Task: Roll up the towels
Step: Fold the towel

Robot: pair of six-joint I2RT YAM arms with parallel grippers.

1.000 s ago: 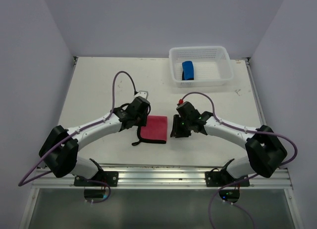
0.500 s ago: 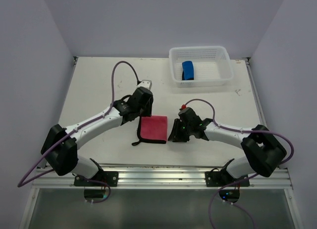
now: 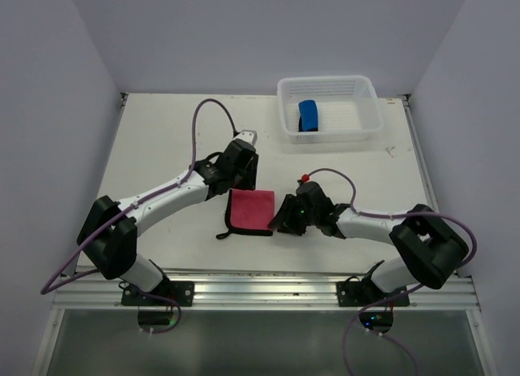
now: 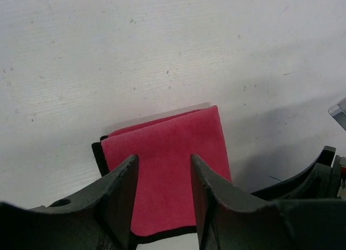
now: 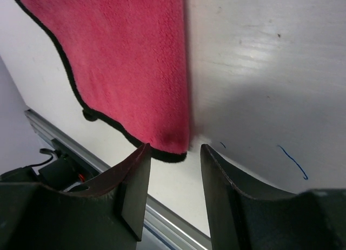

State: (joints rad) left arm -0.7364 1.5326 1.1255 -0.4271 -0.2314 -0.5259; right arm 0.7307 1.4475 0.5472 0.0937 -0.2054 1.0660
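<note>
Left gripper (image 3: pixel 241 175) and right gripper (image 3: pixel 282 216), seen from above, bracket the flat pink towel (image 3: pixel 251 211); the blue towel (image 3: pixel 308 116) lies rolled in the basket (image 3: pixel 325 82). Each wrist view shows jaws parted, empty. Towel 2 awaits rolling: next, pinch an edge.

one pink-red towel (image 3: pixel 250 211), one blue towel (image 3: pixel 308 115), one basket (image 3: pixel 357 126)

In the top view, the fingertips of the left gripper (image 3: pixel 240 185) and the right gripper (image 3: pixel 278 220) are visible, but contact with the pink-red towel (image 3: pixel 250 211) cannot be confirmed. In the right wrist view that towel is cut off by the top edge. The blue towel (image 3: pixel 308 114) is partly screened by the basket (image 3: pixel 329 134) wall, and its form is too small to be determined.
</note>
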